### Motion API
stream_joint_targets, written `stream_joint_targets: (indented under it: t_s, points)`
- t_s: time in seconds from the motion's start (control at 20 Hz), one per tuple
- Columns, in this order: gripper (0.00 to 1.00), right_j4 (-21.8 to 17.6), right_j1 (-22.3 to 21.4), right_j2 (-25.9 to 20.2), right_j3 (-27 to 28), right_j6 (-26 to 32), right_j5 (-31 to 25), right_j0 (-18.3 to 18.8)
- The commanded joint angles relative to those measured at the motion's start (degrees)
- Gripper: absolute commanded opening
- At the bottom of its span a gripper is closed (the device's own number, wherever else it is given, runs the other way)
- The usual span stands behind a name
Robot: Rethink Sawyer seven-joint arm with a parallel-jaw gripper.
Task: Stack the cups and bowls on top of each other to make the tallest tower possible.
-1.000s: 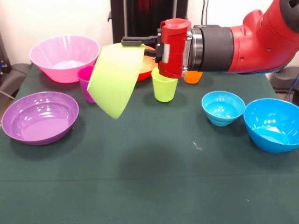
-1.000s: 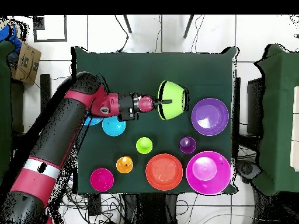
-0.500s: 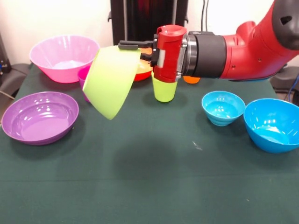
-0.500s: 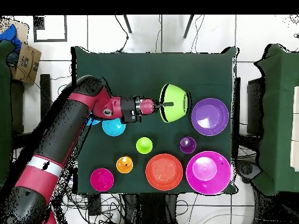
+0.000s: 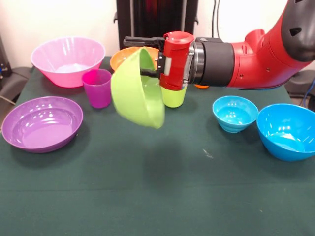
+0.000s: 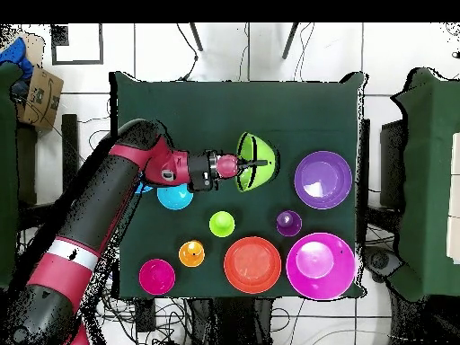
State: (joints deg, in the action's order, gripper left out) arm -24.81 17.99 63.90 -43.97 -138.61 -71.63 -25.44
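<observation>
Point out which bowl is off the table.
The lime green bowl: the tool grips its rim and holds it tilted in the air. Every other bowl sits upright on the cloth.

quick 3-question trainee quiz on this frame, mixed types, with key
1. True or false: the lime green bowl rests flat on the table.
2. What does the gripper hold? A) purple cup B) lime green bowl C) small light blue bowl
3. Fill in: in the front view, the purple cup stands between the big pink bowl and the shallow ____ bowl.

Key: 1 false, it hangs tilted in the air; 2 B; 3 purple.
</observation>
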Motion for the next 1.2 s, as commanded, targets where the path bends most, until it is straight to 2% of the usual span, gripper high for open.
stream_joint_targets:
  t_s: [0.05, 1.0, 1.2]
  points:
    - [1.00, 3.7, -1.5, -4.7, -0.9, -13.8, -1.4, 0.6]
    - [1.00, 3.6, -3.5, -5.1, -1.1, -12.2, -0.9, 1.3]
    - [1.00, 3.1, -4.6, -5.6, -2.2, -11.5, 0.9, 1.3]
